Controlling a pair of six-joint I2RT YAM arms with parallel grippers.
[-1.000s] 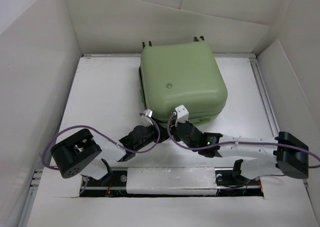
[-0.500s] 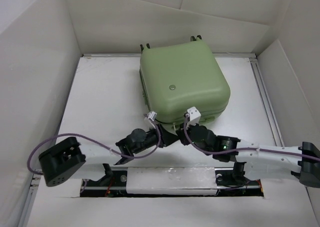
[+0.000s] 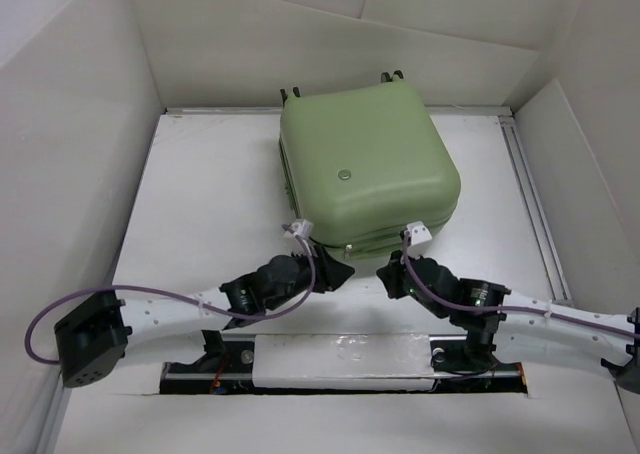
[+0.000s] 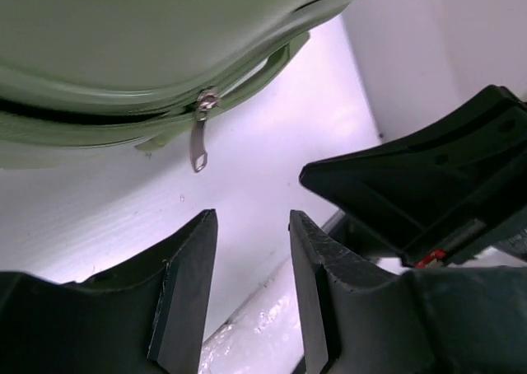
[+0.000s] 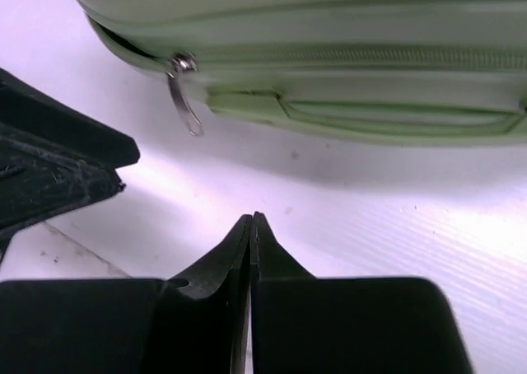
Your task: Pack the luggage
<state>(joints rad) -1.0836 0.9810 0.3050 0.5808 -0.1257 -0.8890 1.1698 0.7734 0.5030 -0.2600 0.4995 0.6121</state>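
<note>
The luggage (image 3: pixel 365 164) is a pale sage-green hard-shell case lying flat at the back middle of the table, lid down, with a round silver badge (image 3: pixel 346 174) on top. A silver zipper pull (image 4: pixel 198 139) hangs at its near edge, also seen in the right wrist view as the zipper pull (image 5: pixel 183 94). My left gripper (image 3: pixel 338 272) sits just in front of the near edge, open, with nothing between its fingers (image 4: pixel 193 267). My right gripper (image 3: pixel 390 277) lies beside it, shut and empty, its tips (image 5: pixel 251 219) a short way from the luggage (image 5: pixel 329 69).
White cardboard walls (image 3: pixel 80 134) enclose the table on three sides. A metal rail (image 3: pixel 530 194) runs along the right side. The arm bases and a white padded strip (image 3: pixel 340 359) lie along the near edge. Purple cables loop over both arms.
The left gripper has risen and the right gripper has moved right along the luggage's near edge. The left gripper has opened. The luggage shifted slightly to the right and its lid sits lower.
</note>
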